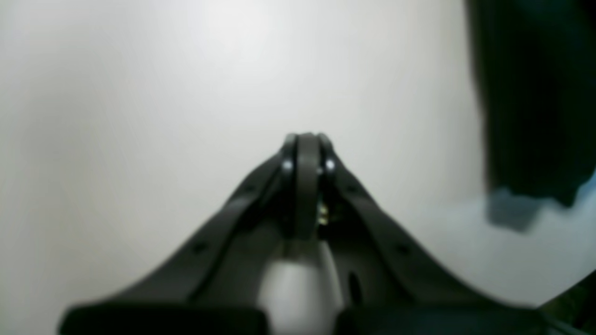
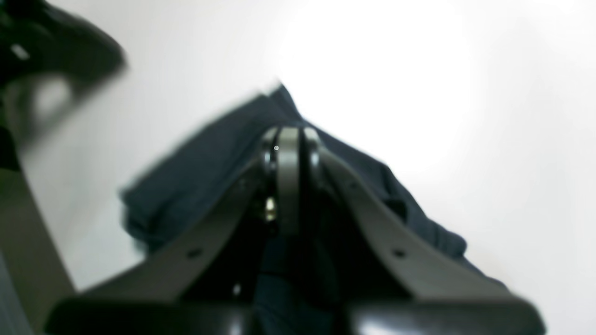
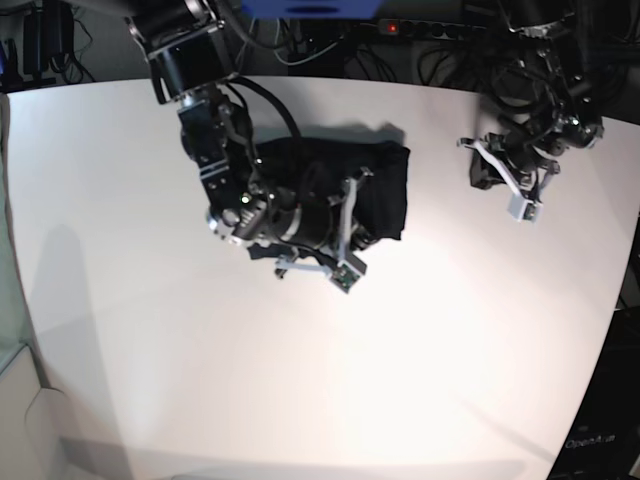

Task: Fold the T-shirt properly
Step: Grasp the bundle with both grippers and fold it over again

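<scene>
The T-shirt (image 3: pixel 385 178) lies as a dark, folded bundle on the white table (image 3: pixel 200 380), at the back middle. My right gripper (image 3: pixel 352 228) sits at the shirt's near edge. In the right wrist view its fingers (image 2: pixel 288 139) are closed together, with dark cloth (image 2: pixel 195 181) around and between them. My left gripper (image 3: pixel 512 185) hovers apart from the shirt, to its right. In the left wrist view its fingers (image 1: pixel 307 144) are shut and empty over bare table, with the shirt (image 1: pixel 535 93) at the top right.
Cables and a power strip (image 3: pixel 440 28) run along the table's far edge. The table's edge (image 3: pixel 615 330) curves in at the right. Bare white tabletop fills the front half of the base view.
</scene>
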